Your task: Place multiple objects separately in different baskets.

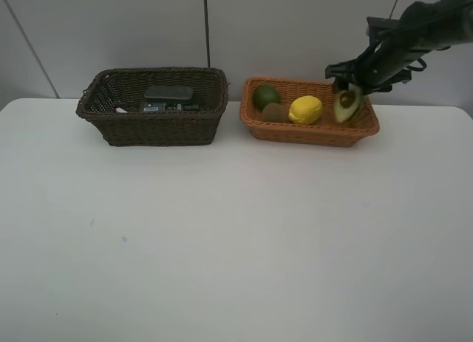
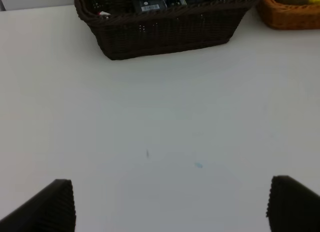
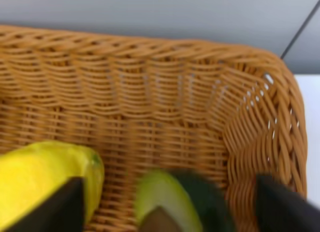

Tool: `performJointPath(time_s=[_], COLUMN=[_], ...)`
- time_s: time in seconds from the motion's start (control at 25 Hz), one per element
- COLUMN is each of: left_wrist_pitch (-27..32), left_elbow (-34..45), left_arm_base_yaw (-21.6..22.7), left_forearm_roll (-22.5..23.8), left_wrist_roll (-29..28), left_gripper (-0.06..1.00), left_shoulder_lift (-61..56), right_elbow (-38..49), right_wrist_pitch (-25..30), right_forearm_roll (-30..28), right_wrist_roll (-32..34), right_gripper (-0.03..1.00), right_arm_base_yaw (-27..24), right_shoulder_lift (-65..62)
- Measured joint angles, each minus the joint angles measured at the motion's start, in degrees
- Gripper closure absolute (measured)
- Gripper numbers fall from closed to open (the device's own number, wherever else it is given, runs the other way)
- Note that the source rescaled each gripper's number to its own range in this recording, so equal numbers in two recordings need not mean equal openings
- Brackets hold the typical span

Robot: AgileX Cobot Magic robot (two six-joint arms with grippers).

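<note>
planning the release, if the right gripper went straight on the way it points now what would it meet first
Probably the woven floor of the orange basket, near its right end. The right gripper points down into it holding the avocado half, with the lemon beside that line. Depth is unclear.

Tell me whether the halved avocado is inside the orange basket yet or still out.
Inside the rim but not visibly released: the halved avocado sits at the right gripper over the orange basket, beside the lemon. Contact with the floor: cannot tell.
</note>
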Motion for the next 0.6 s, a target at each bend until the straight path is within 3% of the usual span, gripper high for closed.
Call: performJointPath(time_s=[0.16,0.6], left_wrist_pitch=[0.00,0.00], left_elbow=[0.00,0.00], left_arm_base_yaw=[0.00,0.00], left_forearm_roll=[0.00,0.00], left_wrist_roll=[0.00,0.00], left_gripper=[-0.06,-0.06], left_shoulder_lift=[0.00,0.00], right_elbow=[0.00,1.97], right_wrist_pitch=[0.05,6.63], right_forearm_roll=[-0.26,-1.94], right_wrist_roll=[0.00,0.06], right_gripper=[-0.01,-0.03], right_arm_base_yaw=[0.00,-2.10], right_shoulder_lift=[0.17,-5.87])
